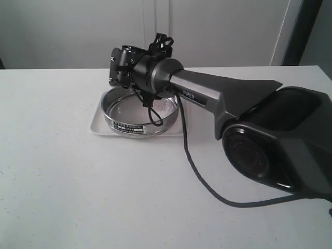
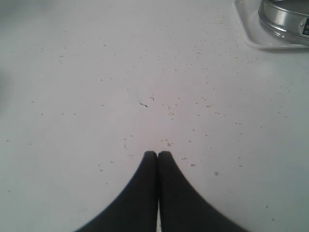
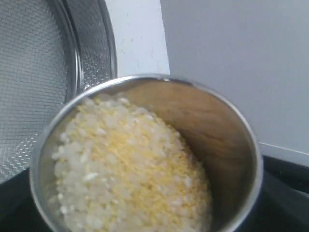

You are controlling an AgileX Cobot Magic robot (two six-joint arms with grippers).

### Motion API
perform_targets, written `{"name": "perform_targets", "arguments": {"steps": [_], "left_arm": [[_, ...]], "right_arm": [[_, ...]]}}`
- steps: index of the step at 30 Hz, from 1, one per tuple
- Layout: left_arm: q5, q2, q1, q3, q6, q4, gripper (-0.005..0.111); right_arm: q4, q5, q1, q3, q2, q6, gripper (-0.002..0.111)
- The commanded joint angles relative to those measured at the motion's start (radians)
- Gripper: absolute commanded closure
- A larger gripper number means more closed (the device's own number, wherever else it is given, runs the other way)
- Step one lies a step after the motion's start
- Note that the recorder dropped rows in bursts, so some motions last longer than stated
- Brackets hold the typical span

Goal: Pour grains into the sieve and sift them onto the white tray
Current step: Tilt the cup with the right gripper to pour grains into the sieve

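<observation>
We see the right gripper [image 1: 118,70] clasping a steel cup [image 3: 212,130] heaped with grains [image 3: 130,169], held above the sieve [image 1: 129,124] so the pour lands on its mesh. The sieve sits in the white tray [image 1: 98,124], which should catch what falls through. The cup seems to lean off upright, mouth tipping toward the sieve. The left gripper [image 2: 158,154] hangs closed over the table [image 2: 96,72].
</observation>
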Motion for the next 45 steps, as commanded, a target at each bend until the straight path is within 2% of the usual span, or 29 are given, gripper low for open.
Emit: {"name": "perform_targets", "arguments": {"steps": [1,9,45], "left_arm": [[0.0,-0.004,0.002,0.004,0.0,-0.007,0.107],[0.0,-0.004,0.002,0.004,0.0,-0.007,0.107],[0.0,-0.004,0.002,0.004,0.0,-0.007,0.107]], "right_arm": [[-0.114,0.018,0.006,-0.011,0.02,-0.03,0.108],[-0.207,0.016,0.035,-0.011,0.044,0.04,0.108],[-0.237,0.246,0.035,-0.011,0.044,0.04,0.108]]}}
